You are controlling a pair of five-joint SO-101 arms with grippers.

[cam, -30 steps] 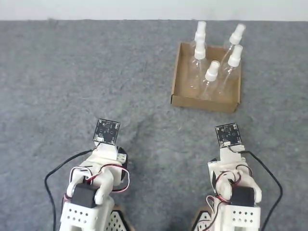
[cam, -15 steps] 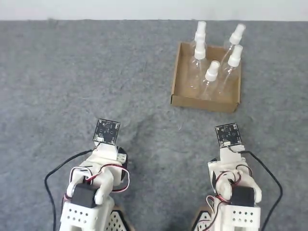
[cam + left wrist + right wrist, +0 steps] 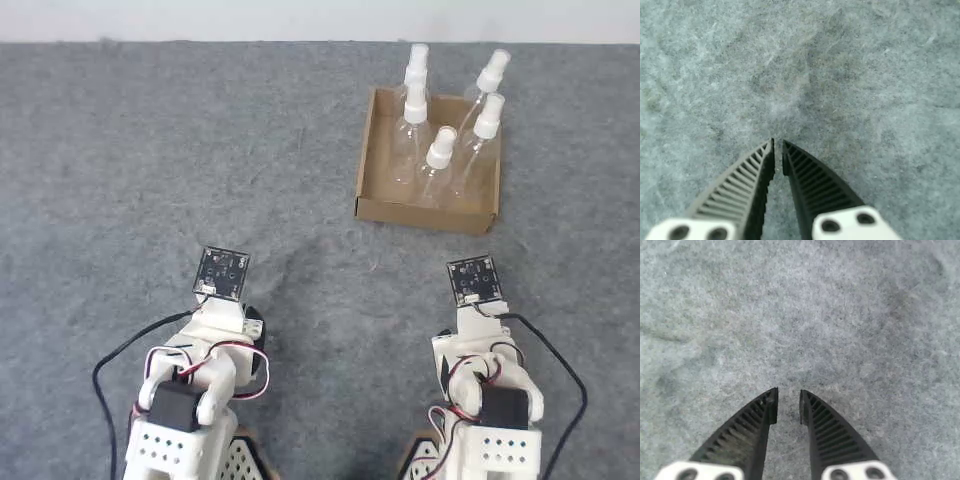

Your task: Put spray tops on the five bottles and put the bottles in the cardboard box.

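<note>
Several clear bottles [image 3: 437, 160] with white spray tops stand upright inside the cardboard box [image 3: 425, 213] at the far right of the grey felt table. Both arms are drawn back at the near edge, well away from the box. The left arm [image 3: 205, 365] is at the lower left and the right arm [image 3: 485, 385] at the lower right. My left gripper [image 3: 778, 144] is shut over bare felt, holding nothing. My right gripper [image 3: 789, 392] is also shut over bare felt, with a narrow slit between its tips and nothing in it.
Grey felt [image 3: 180, 150] covers the whole table, with a pale wall along its far edge. Open felt lies between the arms and the box, and across the left half.
</note>
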